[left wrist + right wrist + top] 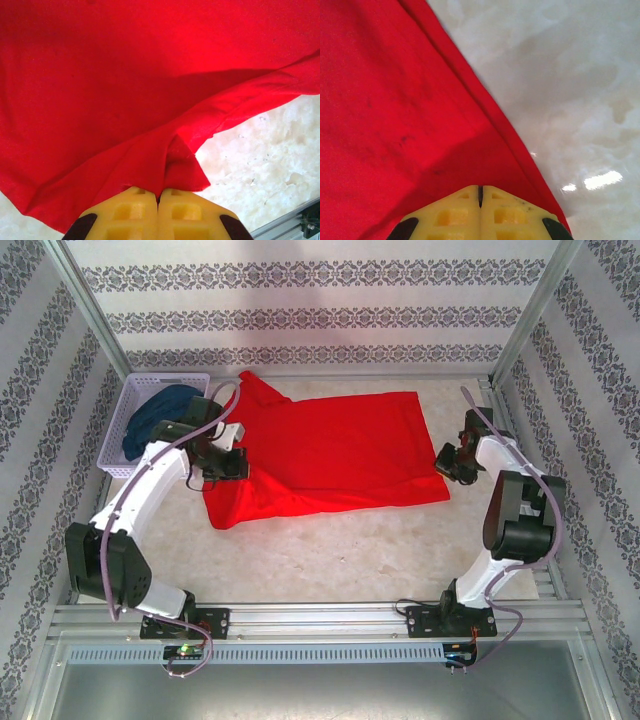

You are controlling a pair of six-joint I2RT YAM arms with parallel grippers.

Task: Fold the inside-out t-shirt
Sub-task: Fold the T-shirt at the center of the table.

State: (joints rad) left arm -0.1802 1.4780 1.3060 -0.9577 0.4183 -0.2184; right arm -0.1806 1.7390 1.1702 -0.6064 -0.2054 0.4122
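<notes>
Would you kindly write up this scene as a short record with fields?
t-shirt: red, spread on the table, plain red showing
left gripper: shut on bunched fabric at the t-shirt's left side
right gripper: shut on the t-shirt's right edge
basket: far left corner, beside the t-shirt
navy garment: inside the basket

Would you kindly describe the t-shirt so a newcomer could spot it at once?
Across the far half of the marbled table a bright red t-shirt lies spread out. The other garment is dark blue and sits in the lilac basket.
</notes>
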